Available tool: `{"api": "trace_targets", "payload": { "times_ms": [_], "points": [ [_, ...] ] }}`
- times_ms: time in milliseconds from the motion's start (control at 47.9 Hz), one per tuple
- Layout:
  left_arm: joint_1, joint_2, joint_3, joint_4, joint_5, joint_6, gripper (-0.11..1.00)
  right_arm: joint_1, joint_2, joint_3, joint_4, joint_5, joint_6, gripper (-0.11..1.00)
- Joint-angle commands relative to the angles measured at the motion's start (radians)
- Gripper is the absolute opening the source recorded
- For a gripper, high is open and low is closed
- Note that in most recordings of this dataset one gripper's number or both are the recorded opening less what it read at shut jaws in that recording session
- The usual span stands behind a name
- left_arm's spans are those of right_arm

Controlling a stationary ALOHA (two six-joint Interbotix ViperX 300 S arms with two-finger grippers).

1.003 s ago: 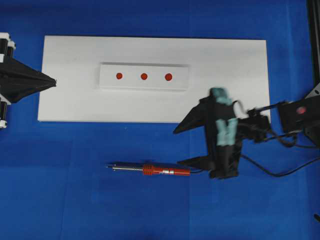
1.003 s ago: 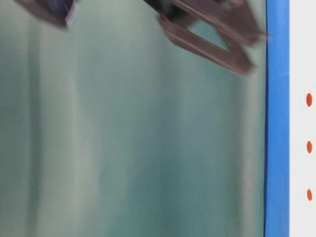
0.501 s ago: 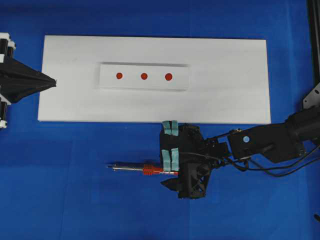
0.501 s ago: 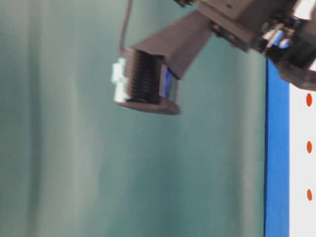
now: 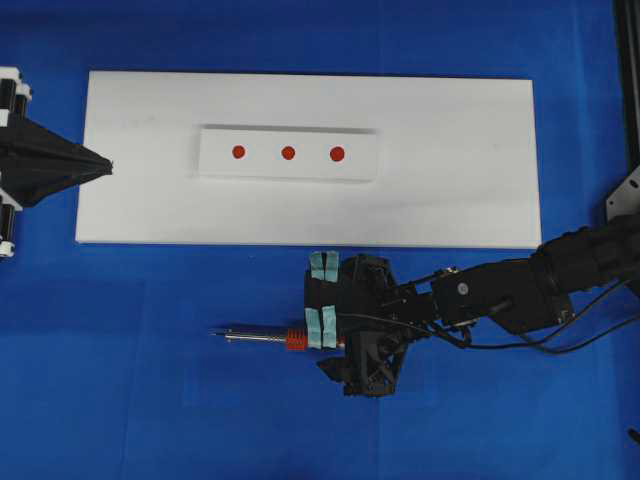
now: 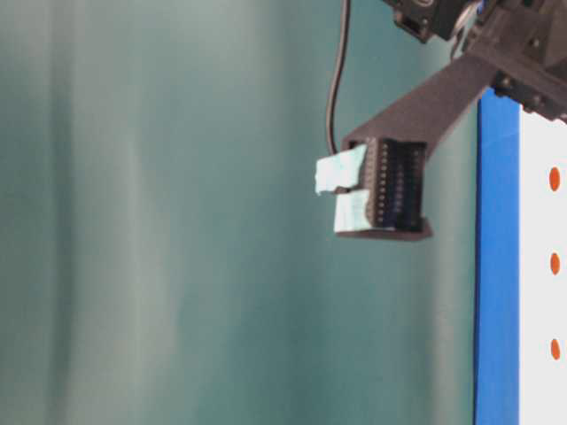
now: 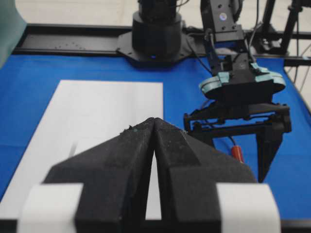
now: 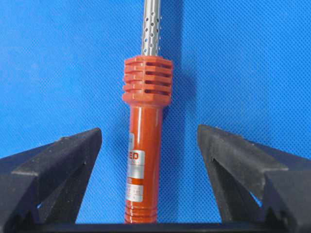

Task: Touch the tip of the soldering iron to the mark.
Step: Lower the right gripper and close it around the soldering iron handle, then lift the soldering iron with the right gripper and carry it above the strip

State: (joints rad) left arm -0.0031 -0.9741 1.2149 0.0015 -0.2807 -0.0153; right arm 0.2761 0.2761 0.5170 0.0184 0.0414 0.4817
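Note:
The soldering iron (image 5: 258, 338) lies flat on the blue mat, silver tip pointing left, its red-orange handle (image 8: 146, 145) partly under my right gripper (image 5: 315, 298). That gripper (image 8: 149, 130) is open and straddles the handle, with a clear gap on each side and neither finger touching it. Three red marks sit in a row on a raised white strip (image 5: 288, 153), and show again as marks (image 6: 555, 263) at the table-level view's right edge. My left gripper (image 5: 108, 165) is shut and empty at the board's left edge, with its tips (image 7: 154, 120) pressed together.
The white board (image 5: 450, 200) carries the strip and lies just behind the iron. The iron's black cord (image 5: 560, 345) trails right beside the right arm. Blue mat surrounds the board on all sides.
My right gripper swung in from the right and moved left along the iron, coming down over the red handle. The iron and the left gripper have not moved.

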Motion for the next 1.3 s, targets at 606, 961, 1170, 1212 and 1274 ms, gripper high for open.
{"api": "trace_targets", "payload": {
  "times_ms": [606,961,1170,1212,1274],
  "points": [
    [-0.002,0.003,-0.009,0.000,-0.009,0.000,0.00,0.006,0.002,-0.003,-0.003,-0.083,-0.002,0.07],
    [-0.002,0.003,-0.011,0.000,-0.009,0.000,0.00,0.000,-0.097,-0.009,-0.006,0.023,-0.002,0.07],
    [-0.002,0.003,-0.009,0.000,-0.009,-0.002,0.00,-0.003,-0.222,-0.028,-0.052,0.195,-0.002,0.07],
    [-0.002,0.003,-0.009,0.000,-0.009,0.000,0.00,-0.003,-0.241,-0.035,-0.064,0.227,-0.002,0.07],
    [-0.002,0.003,-0.011,0.000,-0.009,-0.002,0.00,-0.003,-0.267,-0.051,-0.081,0.276,-0.002,0.07]
  ]
}}
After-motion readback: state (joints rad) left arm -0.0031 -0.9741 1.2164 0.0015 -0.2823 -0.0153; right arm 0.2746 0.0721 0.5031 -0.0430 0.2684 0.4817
